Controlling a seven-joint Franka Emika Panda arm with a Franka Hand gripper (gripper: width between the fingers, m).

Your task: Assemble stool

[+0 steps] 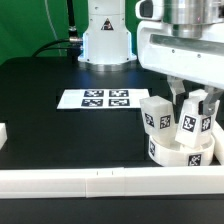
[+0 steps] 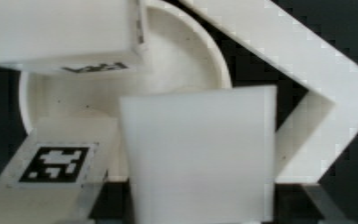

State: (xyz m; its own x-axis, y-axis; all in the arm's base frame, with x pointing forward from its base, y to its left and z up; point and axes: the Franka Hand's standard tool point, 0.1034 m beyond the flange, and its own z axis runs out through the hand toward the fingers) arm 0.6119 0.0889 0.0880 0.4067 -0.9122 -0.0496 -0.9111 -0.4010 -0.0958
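Observation:
The round white seat disc (image 1: 178,153) lies at the exterior view's right, close to the front rail. On it stand two white tagged legs (image 1: 157,114), upright. Beside those legs is a third leg (image 1: 193,124), upright over the disc, and my gripper (image 1: 194,110) comes down from above, shut on it with a finger at each side. In the wrist view the held leg (image 2: 194,150) fills the middle between my gripper's (image 2: 197,203) fingers. The seat (image 2: 87,115) with its tag lies behind it, and the other two legs stand at the left. Whether the held leg sits in a socket is hidden.
The marker board (image 1: 95,98) lies flat mid-table. A long white border rail (image 1: 100,182) runs along the front edge, and another piece (image 1: 3,135) sits at the exterior view's left. Rails (image 2: 274,55) meet in a corner just beyond the seat. The robot base (image 1: 105,40) stands at the back.

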